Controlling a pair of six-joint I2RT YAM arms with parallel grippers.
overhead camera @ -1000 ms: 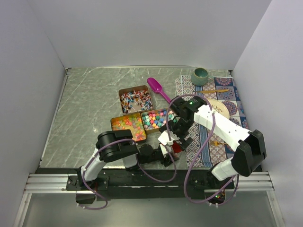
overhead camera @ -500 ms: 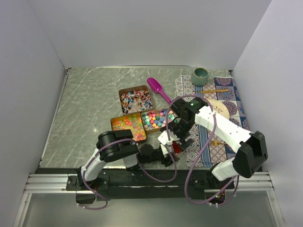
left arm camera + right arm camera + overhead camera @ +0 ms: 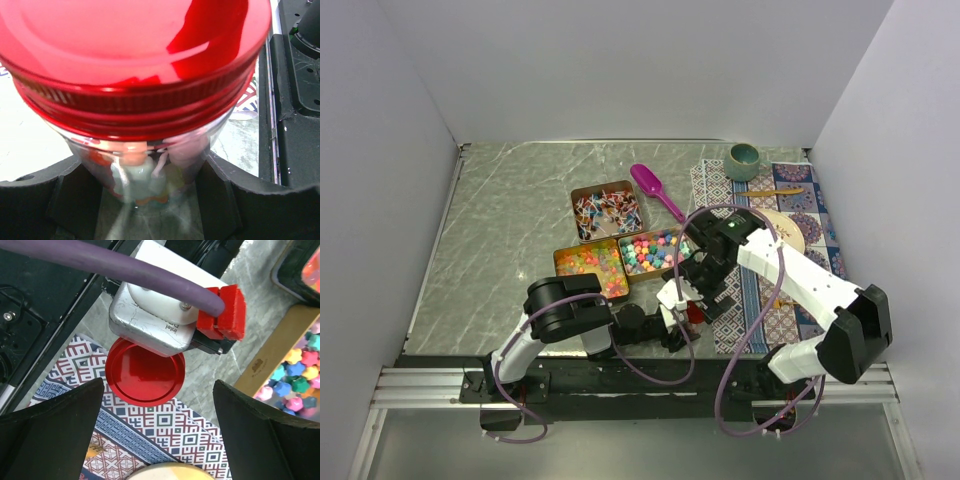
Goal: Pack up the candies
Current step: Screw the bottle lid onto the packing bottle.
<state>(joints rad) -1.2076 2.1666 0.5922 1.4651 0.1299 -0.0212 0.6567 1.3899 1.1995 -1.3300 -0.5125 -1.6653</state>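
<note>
Our left pincer (image 3: 145,205) grips the clear plastic jar (image 3: 150,175) beneath its round red screw lid (image 3: 145,372). Our right pincer (image 3: 160,435) hangs wide open above. Most small multicoloured candies (image 3: 648,250) lie in three open brown tins (image 3: 572,195) on the marbled grey worktop (image 3: 510,230), and a few are inside the jar. We should centre on the lid, descend straight and clamp its rim evenly.

The only lettering that shows is a small dark print, seen upside down and seeming to read "intel", on the silver camera housing (image 3: 150,315), with a second line beside it too small to read, while a faint stamped mark on the gold tin's wall (image 3: 260,367) is illegible.
</note>
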